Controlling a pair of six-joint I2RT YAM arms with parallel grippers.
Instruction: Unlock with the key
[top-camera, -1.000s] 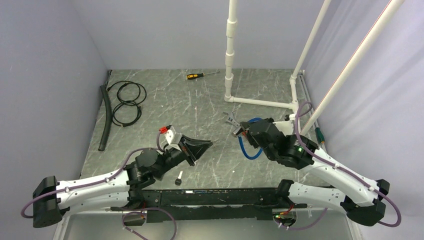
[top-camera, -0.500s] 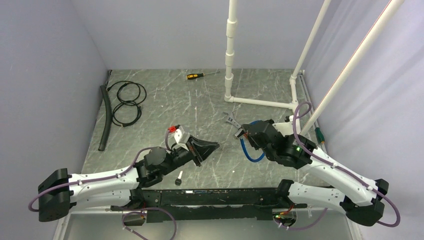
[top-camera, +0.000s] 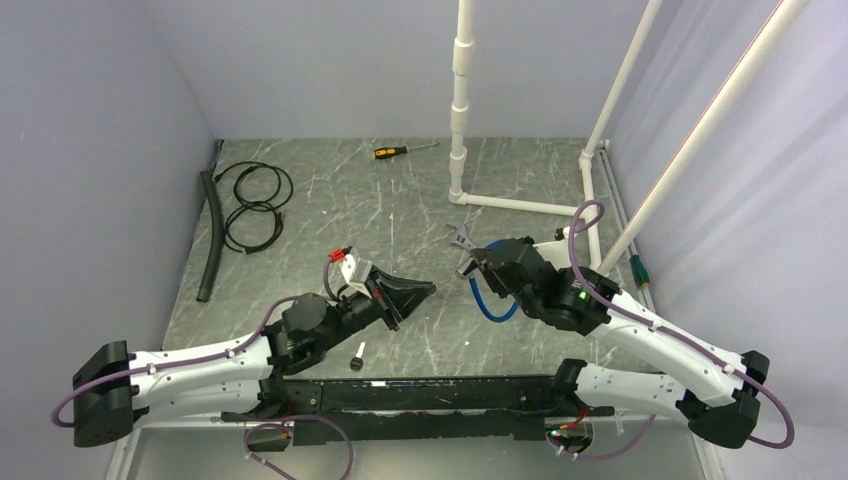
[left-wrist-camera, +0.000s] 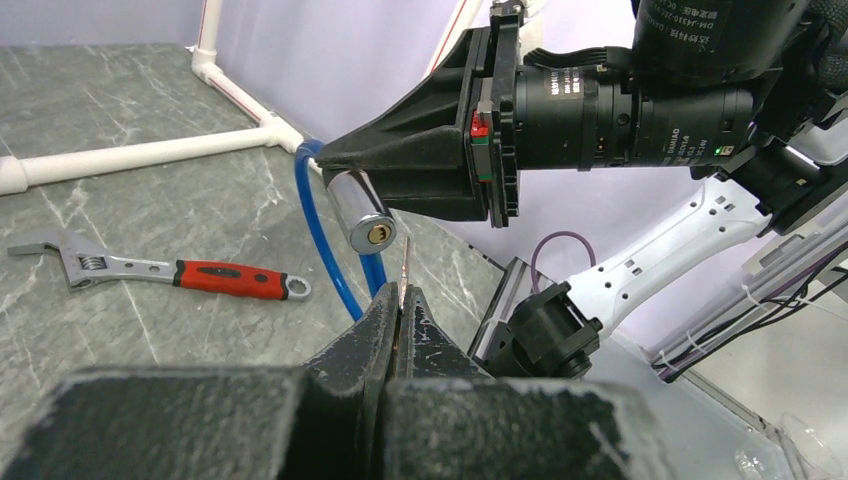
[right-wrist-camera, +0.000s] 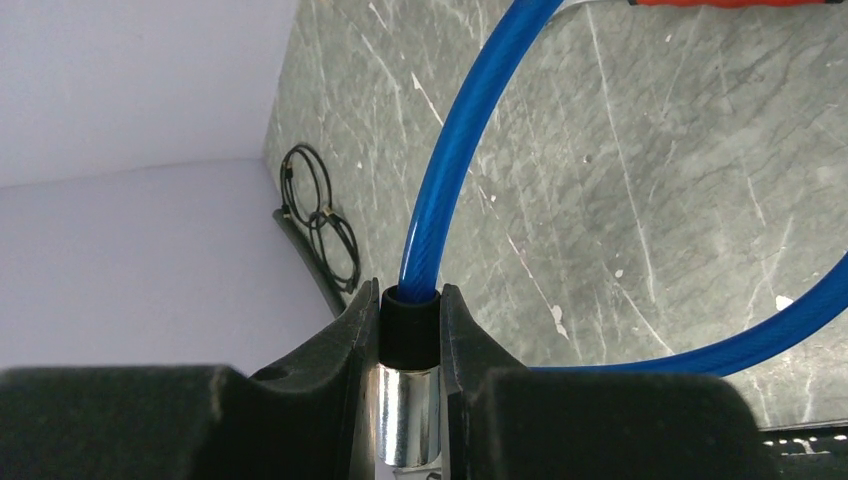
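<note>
Pinching the thin, stiff key (left-wrist-camera: 404, 272), the left gripper (left-wrist-camera: 401, 300) is clenched; so light a blade may pivot. Just beyond, the right gripper (right-wrist-camera: 411, 318) clamps the smooth, hard lock barrel (left-wrist-camera: 364, 208) round its body above the table, springy blue cable (right-wrist-camera: 468, 140) trailing. Only the left wrist view shows the keyhole; the right wrist view hides it
</note>
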